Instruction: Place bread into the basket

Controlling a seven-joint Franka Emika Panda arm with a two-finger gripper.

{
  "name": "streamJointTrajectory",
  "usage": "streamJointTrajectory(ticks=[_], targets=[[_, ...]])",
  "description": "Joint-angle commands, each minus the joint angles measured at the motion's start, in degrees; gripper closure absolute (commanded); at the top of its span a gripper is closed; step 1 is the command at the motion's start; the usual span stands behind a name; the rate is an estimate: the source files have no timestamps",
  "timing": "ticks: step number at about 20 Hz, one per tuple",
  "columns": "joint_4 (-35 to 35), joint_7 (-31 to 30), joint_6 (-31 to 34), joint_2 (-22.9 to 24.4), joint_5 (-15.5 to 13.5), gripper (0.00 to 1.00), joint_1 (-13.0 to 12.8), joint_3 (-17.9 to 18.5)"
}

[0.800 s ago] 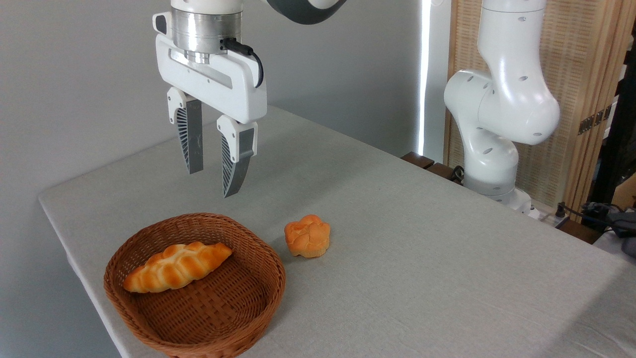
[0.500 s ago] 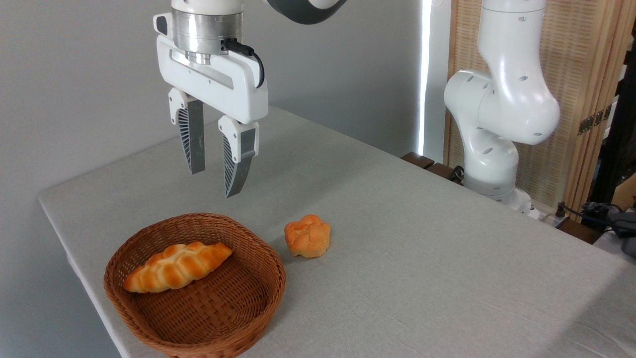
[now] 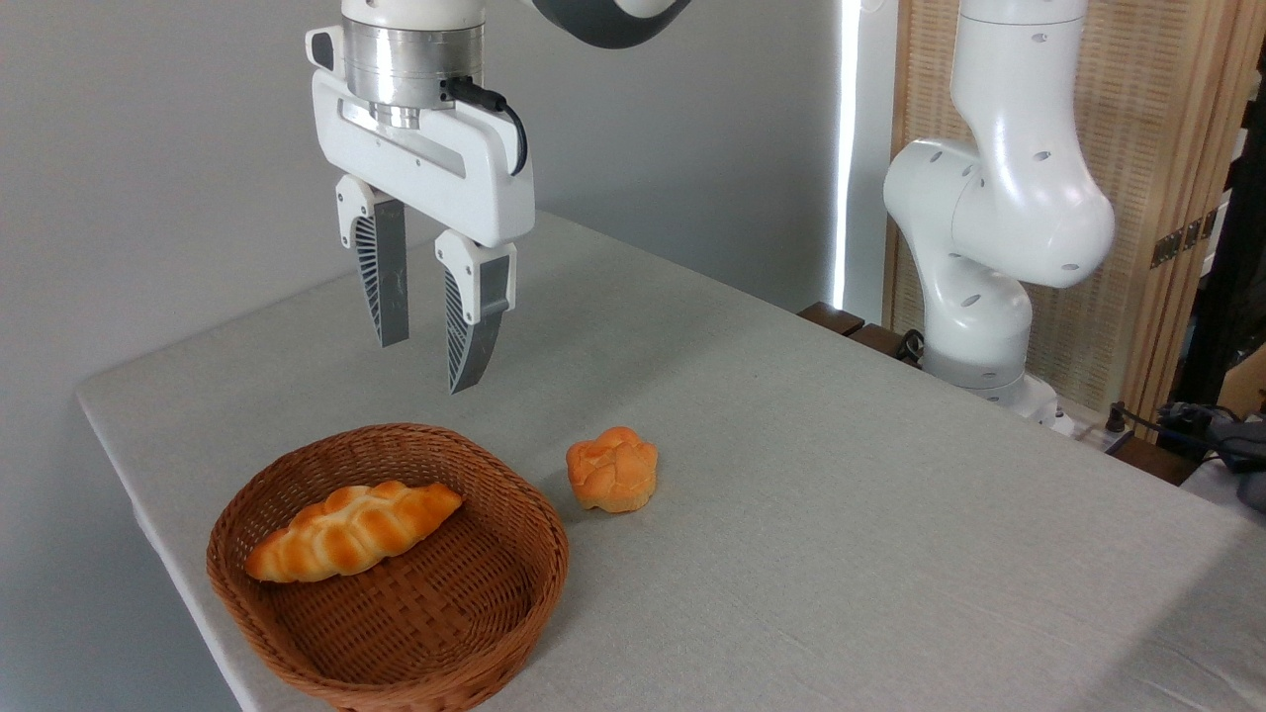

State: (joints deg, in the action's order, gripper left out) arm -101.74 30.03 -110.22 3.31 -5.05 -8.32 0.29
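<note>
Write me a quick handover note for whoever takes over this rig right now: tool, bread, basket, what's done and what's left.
Tool: open, empty, hanging in the air above the basket's far rim.
Bun: on the table, just right of the basket, not touching it.
Braided loaf: already lying in the basket.
Done: nothing yet with the bun; it is not gripped.
Left: move right and down over the bun, grip it, lift, release it into the basket.

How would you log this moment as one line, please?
gripper: open, empty, above table | bun: on table beside basket | braided loaf: in basket
</note>
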Motion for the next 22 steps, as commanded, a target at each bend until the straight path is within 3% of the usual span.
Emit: streamJointTrajectory(ticks=[1, 9, 15, 22], targets=[[0.58, -0.06, 2.03, 0.47, -0.31, 0.0, 0.33, -0.64], [0.58, 0.2, 4.05, 0.47, -0.23, 0.0, 0.06, -0.99], [0.31, 0.2, 11.69, 1.08, 0.39, 0.0, -0.29, -3.36], [-7.76, 0.55, 10.04, 6.17, 0.65, 0.0, -2.31, -3.72]])
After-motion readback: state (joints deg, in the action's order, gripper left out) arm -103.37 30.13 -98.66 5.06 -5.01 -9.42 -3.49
